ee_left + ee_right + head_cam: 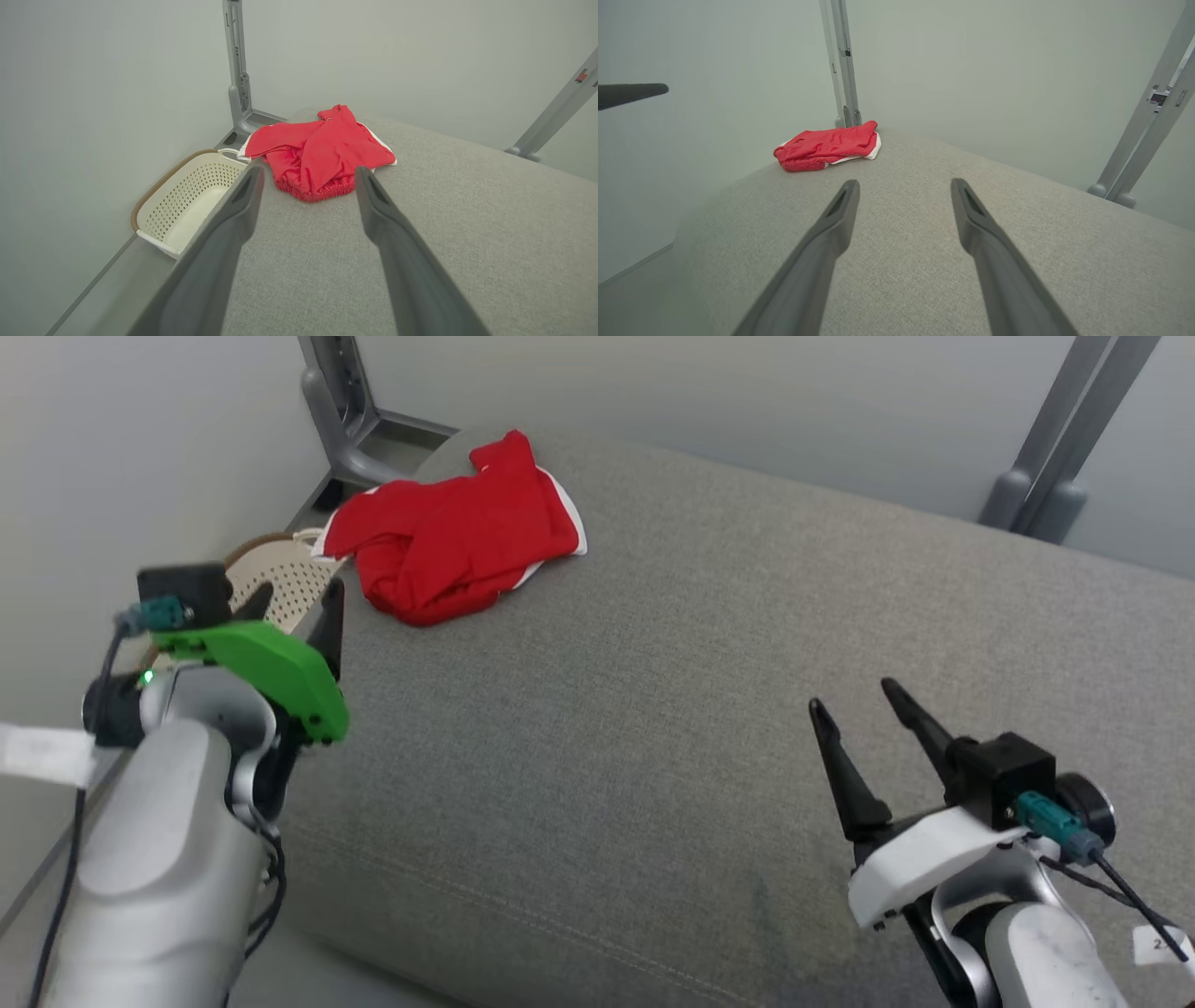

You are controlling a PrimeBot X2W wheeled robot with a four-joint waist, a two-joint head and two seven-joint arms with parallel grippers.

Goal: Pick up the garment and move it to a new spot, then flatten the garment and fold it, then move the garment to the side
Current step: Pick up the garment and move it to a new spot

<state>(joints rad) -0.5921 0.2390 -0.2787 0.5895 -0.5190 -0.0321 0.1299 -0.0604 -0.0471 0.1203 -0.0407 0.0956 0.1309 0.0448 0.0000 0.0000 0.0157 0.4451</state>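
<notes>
At the far left corner of the grey cushion [653, 728], the red garment [457, 527] with white trim lies crumpled in a heap, its left edge reaching the cushion's side just above a cream perforated basket [187, 200] on the floor. Nearest to it is the left gripper [301, 602], which hovers over the cushion's left edge, short of the garment and not touching it; its two dark fingers are spread wide and hold nothing, and from its wrist the heap shows just beyond the fingertips. Well apart, at the near right, the right gripper [851, 695] hangs above bare cushion, fingers likewise spread and empty. A grey metal post [341, 401] stands behind the garment's corner.
</notes>
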